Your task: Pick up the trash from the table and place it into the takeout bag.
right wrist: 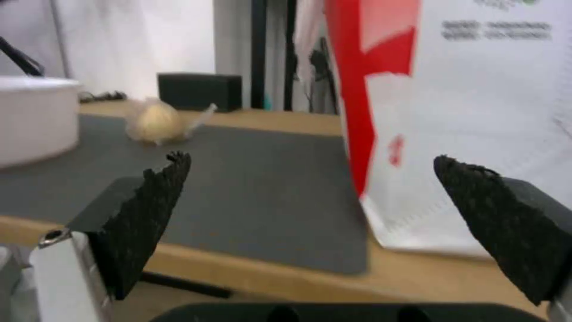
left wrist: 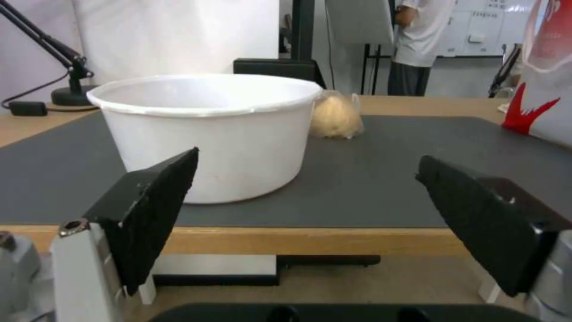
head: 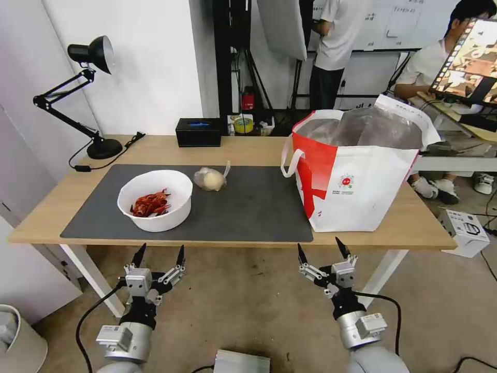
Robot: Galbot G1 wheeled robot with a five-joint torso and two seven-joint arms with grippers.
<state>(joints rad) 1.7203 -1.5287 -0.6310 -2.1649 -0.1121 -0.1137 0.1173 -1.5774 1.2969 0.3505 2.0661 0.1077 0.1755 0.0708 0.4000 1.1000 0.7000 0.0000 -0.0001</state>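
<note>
On the long light-wood table, a large dark grey mat carries a white bowl of red crayfish shells at its left part and a clear bag with a pale bun just beyond it. At the mat's right end stands the white-and-red takeout bag, upright, mouth open. Below the table's near edge, the left gripper faces the bowl and the right gripper faces the bag's corner; both have jaws spread wide and hold nothing.
</note>
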